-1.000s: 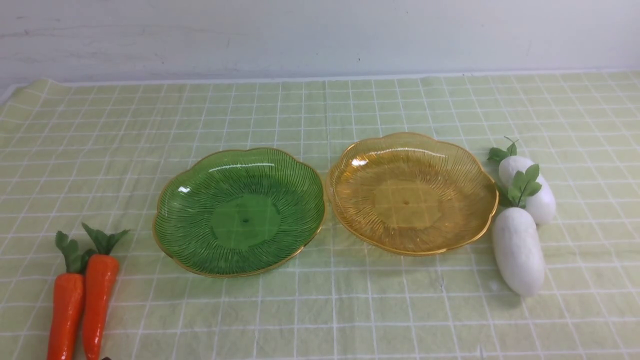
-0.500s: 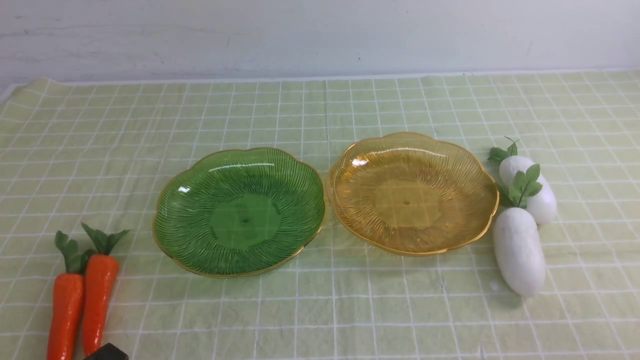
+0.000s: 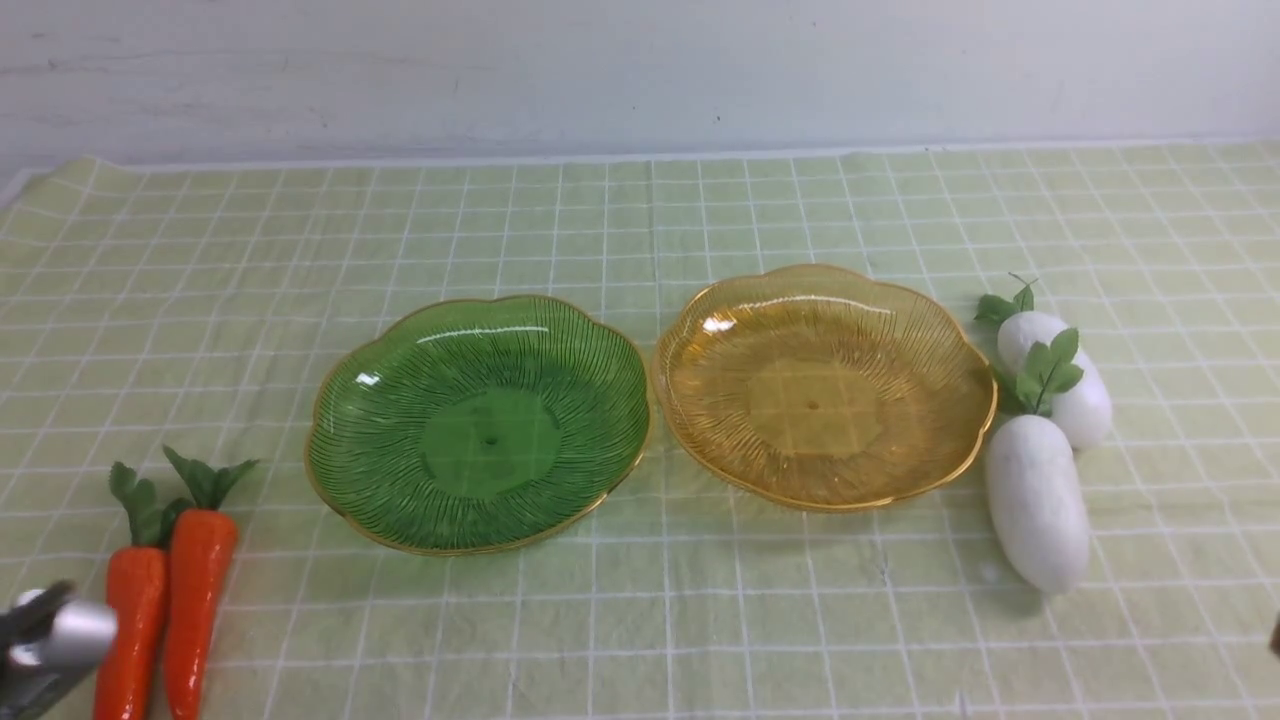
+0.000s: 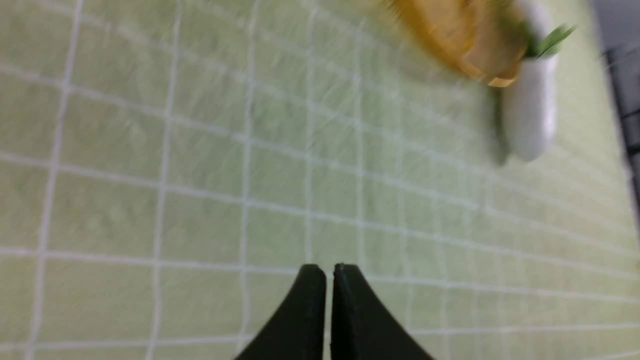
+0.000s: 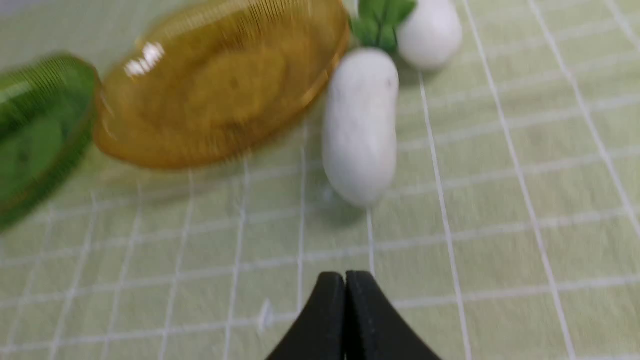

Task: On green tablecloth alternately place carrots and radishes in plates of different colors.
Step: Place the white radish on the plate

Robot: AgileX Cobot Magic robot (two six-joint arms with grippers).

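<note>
Pincer tips of the left arm [image 4: 330, 272] are together with nothing between them, and the right pincer [image 5: 346, 280] is closed and empty also; perhaps they are kept narrow so that they can come near without pushing anything. No vegetable is in a plate, so I judge that the work is at its beginning.

The green plate [image 3: 490, 440] and the amber plate [image 3: 815, 400] are placed side by side in the middle of the green tablecloth [image 3: 600, 640], probably so that both arms can reach them. Two carrots [image 3: 200, 570] [image 3: 135, 610] lie at the left, close together, with their leafy tops pointing away from the robot. This side seems chosen for the left arm, of which a blurred part shows near the outer carrot. At the right, two radishes [image 3: 1038, 500] [image 3: 1080, 400] lie beside the amber plate, which seems to suit the right arm.

The leaves of the nearer radish lie over the farther one, so the nearer is maybe the easier one to take first. Its body is thick and looks smooth; it will need a wide opening and a grip around the middle. The carrots are thinner, but their closeness leaves little room for a finger between them.
</note>
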